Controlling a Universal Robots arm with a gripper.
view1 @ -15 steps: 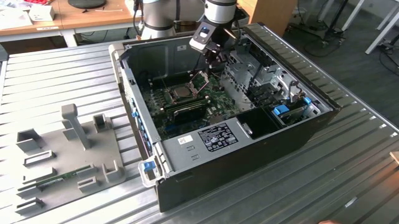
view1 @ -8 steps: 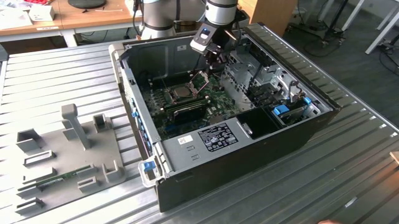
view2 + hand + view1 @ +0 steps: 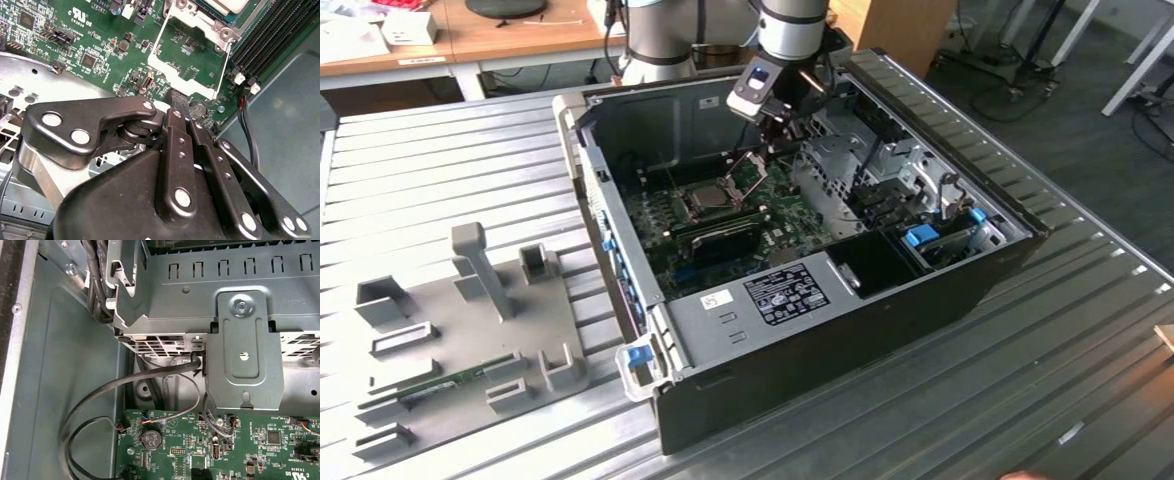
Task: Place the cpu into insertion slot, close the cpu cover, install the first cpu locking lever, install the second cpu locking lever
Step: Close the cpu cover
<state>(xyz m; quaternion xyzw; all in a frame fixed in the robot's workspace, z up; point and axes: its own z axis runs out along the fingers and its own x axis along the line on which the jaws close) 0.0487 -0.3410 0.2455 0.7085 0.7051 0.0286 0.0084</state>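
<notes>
Green circuit board (image 3: 100, 45), silver cpu cover (image 3: 176, 76), grey case (image 3: 65, 365), black cables (image 3: 167, 369).

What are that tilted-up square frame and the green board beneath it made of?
The cpu cover looks like thin stamped sheet metal, probably steel: bare silver, faintly shiny, with folded edges. The circuit board looks like lacquered laminate: matte green coat, printed white marks, soldered chips; its core is not visible.

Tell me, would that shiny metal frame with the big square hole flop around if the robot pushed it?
Probably not floppy: the cpu cover looks like thin sheet metal, so likely stiff yet light. It appears hinged along one edge and tilted up, so a push would probably swing it, not slide it. Its bare metal might be slippery.
</notes>
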